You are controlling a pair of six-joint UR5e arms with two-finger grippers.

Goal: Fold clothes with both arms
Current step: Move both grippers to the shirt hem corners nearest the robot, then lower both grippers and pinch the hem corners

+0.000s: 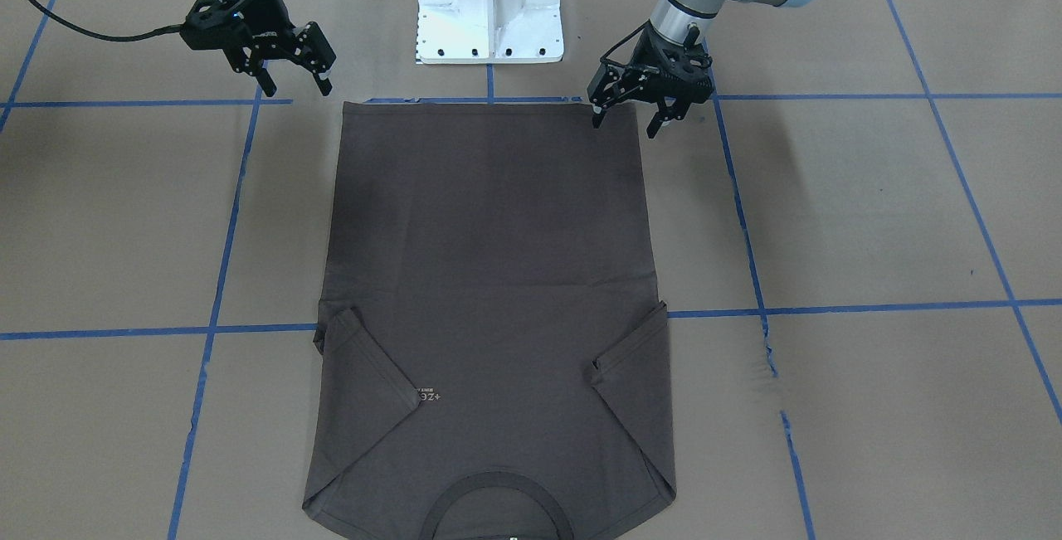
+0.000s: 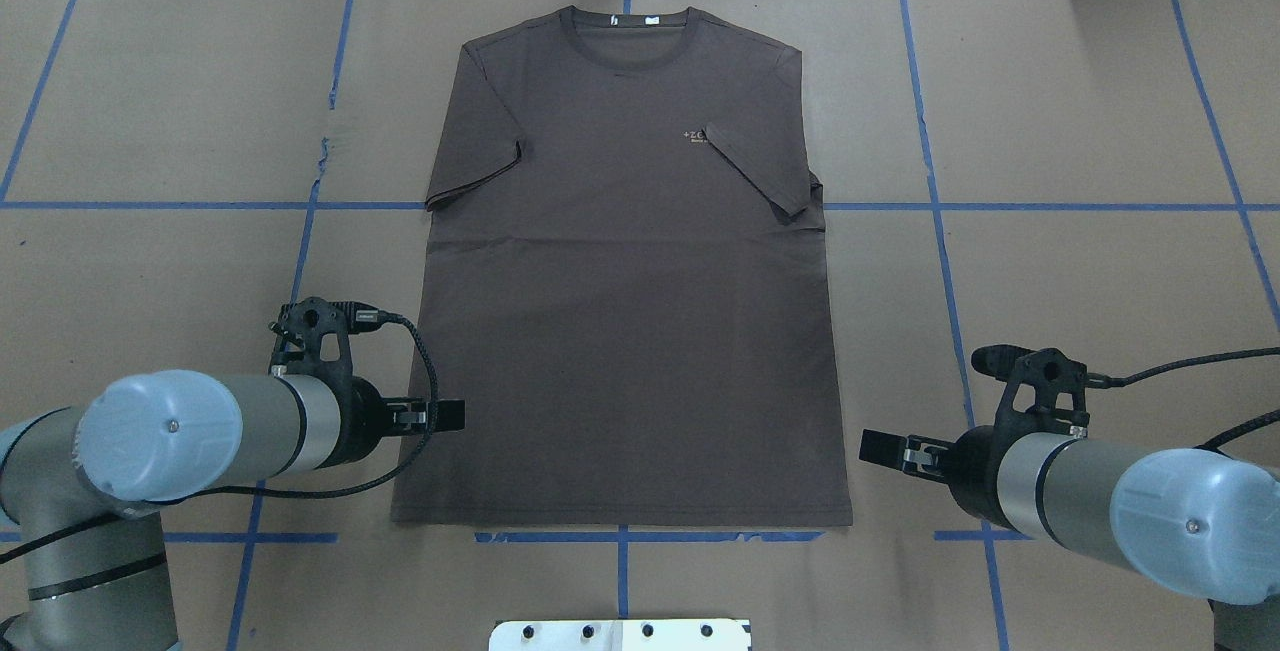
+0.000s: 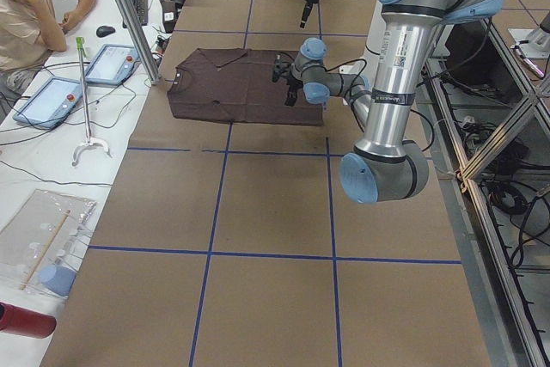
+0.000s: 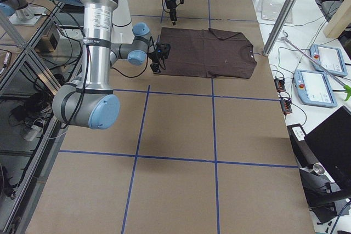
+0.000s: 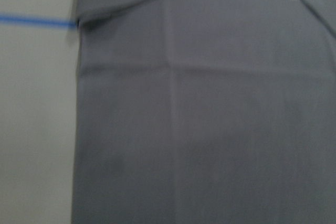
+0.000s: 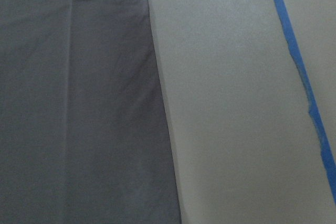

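We see left hand (image 1: 627, 120), right hand (image 1: 296, 85) both spread, empty; right one beside T-shirt (image 1: 489, 258) hem (left over corner), so uneven pinch could skew fold

Logo (image 2: 697, 136): one end tucked under a folded-in sleeve (image 2: 770, 156); letters too small to read.
Collar (image 1: 498, 483): cut off by the bottom edge of the front-facing view.
T-shirt (image 5: 210, 129) in the left wrist view: blurred, weave unreadable.

Blurred dark grey-brown T-shirt (image 5: 210, 108) filling most of the frame, folded sleeve edge at top, brown table paper (image 5: 37, 129) left, blue tape line (image 5: 31, 21).
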